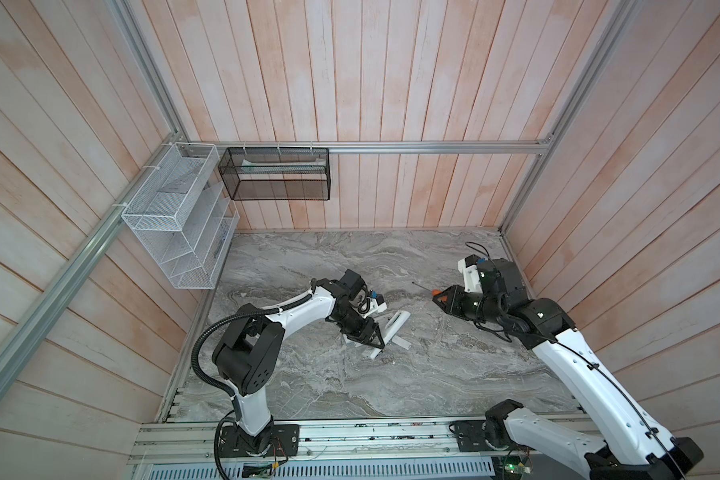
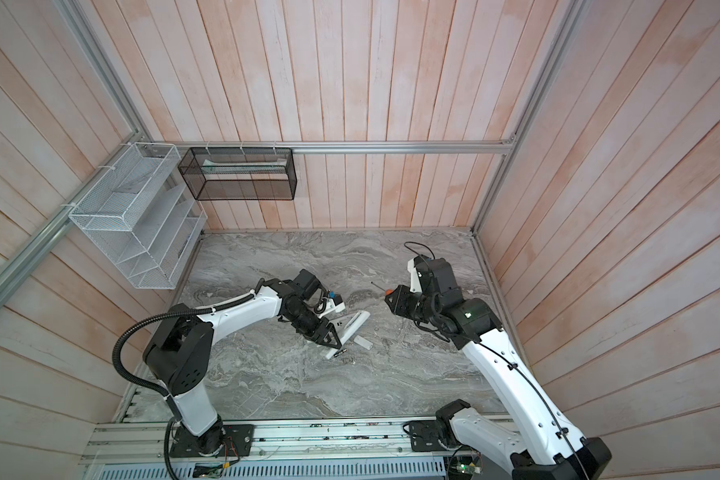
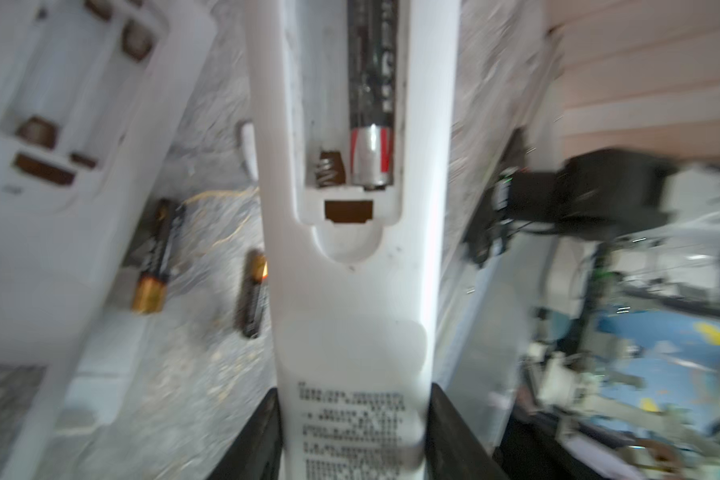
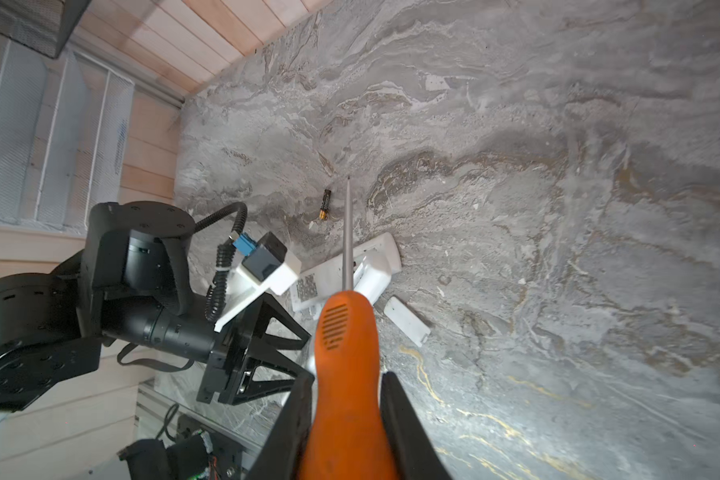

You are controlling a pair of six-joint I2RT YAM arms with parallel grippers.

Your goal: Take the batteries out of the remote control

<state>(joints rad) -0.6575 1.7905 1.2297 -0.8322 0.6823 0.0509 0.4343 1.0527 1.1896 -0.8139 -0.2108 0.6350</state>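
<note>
Jaws of left gripper (image 3: 352,436) clamp the printed end of the slim white remote (image 3: 350,299); right gripper (image 4: 347,386) jaws clamp the orange-handled screwdriver (image 4: 344,332), apart from the remotes. Held remote's bay open: seated battery (image 3: 373,83) in one slot, spring showing in the other. On the marble table (image 4: 558,166) alongside: loose battery (image 3: 152,257) and second loose battery (image 3: 252,295). Just beyond, second remote (image 3: 59,124), bay open too.
</note>
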